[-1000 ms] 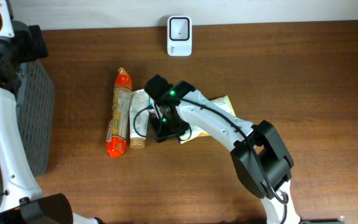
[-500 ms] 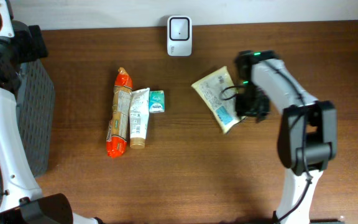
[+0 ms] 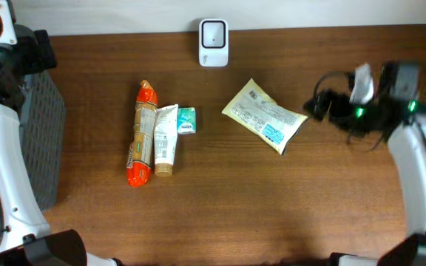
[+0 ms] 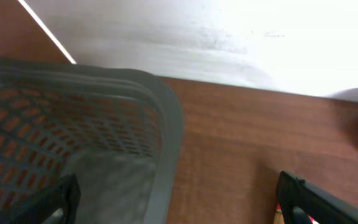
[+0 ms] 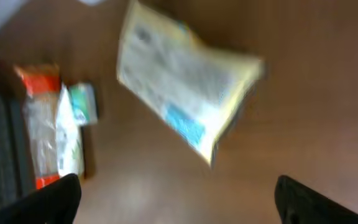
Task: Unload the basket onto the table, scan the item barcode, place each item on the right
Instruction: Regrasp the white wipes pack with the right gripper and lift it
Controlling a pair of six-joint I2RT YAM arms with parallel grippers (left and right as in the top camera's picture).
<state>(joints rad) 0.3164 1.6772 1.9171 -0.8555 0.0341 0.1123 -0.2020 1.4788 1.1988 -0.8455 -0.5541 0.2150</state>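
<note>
The item, a flat yellow packet (image 3: 265,117), lies on the brown table with its printed side up, below and right of the white scanner (image 3: 213,33) at the back edge. My right gripper (image 3: 318,108) hovers just right of the packet, open and holding nothing. In the blurred right wrist view the packet (image 5: 185,78) sits ahead of the right gripper (image 5: 179,208), whose black fingertips (image 5: 51,199) stand far apart. My left gripper (image 3: 41,50) is at the far left over the basket rim, and in its wrist view the left gripper (image 4: 179,205) is open and empty.
A grey mesh basket (image 3: 43,140) stands at the left edge, its rim (image 4: 166,143) under the left gripper. An orange-ended pack (image 3: 140,133), a white tube (image 3: 165,137) and a small green box (image 3: 187,120) lie together left of centre.
The right arm moved from beside the other items to the right, opened and drew back rightward. The packet now lies free on the table. The left arm has not moved.
</note>
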